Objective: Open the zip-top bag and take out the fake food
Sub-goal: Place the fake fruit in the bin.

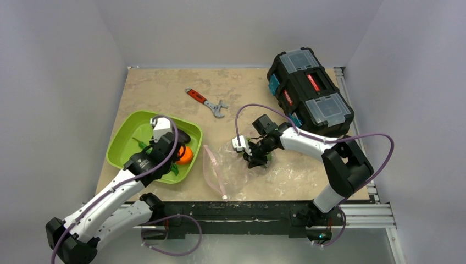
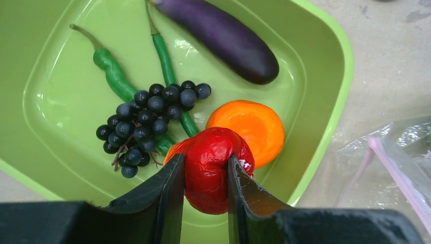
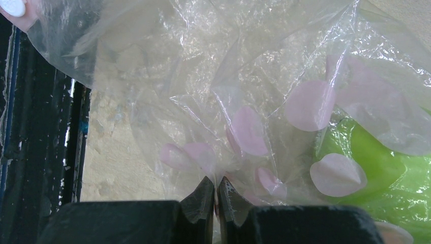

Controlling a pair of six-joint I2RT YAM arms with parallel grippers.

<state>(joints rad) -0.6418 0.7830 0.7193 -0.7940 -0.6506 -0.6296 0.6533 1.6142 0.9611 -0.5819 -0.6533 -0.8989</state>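
While left fingers (image 2: 162, 203) clasp a red piece (image 2: 211, 173) over the tray (image 2: 61, 101), right fingers (image 3: 201, 199) pinch the bag (image 3: 178, 61).

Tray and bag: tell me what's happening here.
The left claw grips a red piece over the green tray, where an eggplant, green pods, grapes and an orange fruit already lie. The right claw is shut on the bag, pinching its clear plastic. Something green shows through it, so it may not be emptied yet.
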